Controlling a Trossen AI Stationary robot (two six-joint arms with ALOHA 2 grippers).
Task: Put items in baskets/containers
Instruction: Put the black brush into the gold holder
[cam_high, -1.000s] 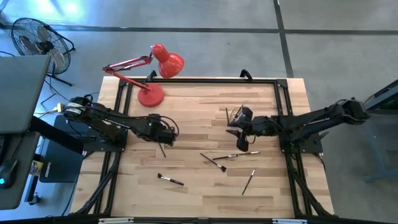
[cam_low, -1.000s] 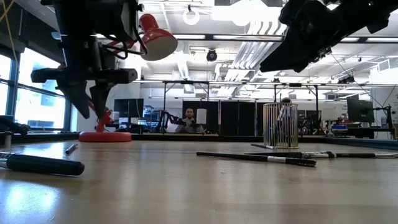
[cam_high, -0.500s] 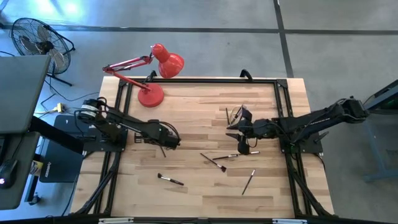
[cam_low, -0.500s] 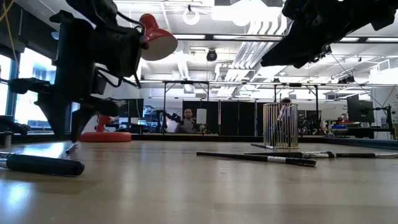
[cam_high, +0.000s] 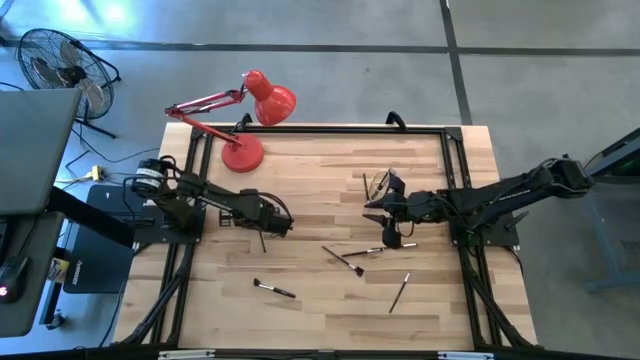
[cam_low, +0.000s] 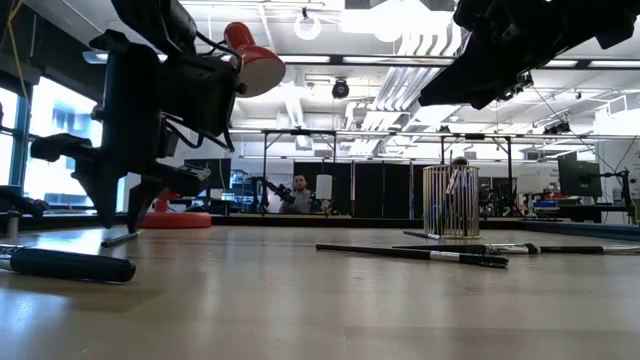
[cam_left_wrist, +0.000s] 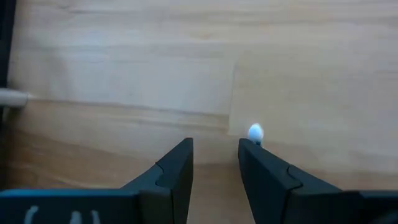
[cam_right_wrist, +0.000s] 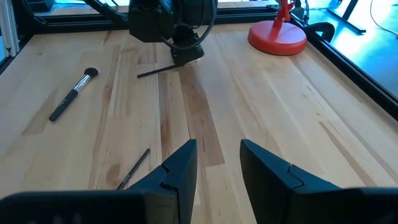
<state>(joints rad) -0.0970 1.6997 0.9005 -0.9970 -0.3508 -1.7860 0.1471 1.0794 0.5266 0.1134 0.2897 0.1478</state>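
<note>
Left gripper (cam_high: 268, 226) is down low at the table (cam_high: 320, 190), right on top of a thin dark brush (cam_right_wrist: 163, 68). From its own wrist cam the fingers (cam_left_wrist: 174, 168) sit a little apart with bare wood in the gap, and a small white tip (cam_left_wrist: 255, 132) pokes out just past 1 finger, so I can't tell if it's actually gripping the brush.

Right gripper (cam_high: 385, 225) hangs above the table with the gold wire cup (cam_high: 378, 186) just beside it, a few brushes already standing in there. Its fingers (cam_right_wrist: 180, 168) are spread with nothing between them.

Loose brushes near the right gripper: 2 crossing (cam_high: 345, 257) just beside it and 1 (cam_high: 400, 291) a bit further. Another (cam_high: 273, 289) lies near the left gripper. Red desk lamp (cam_high: 245, 120) is off beyond the left gripper.
</note>
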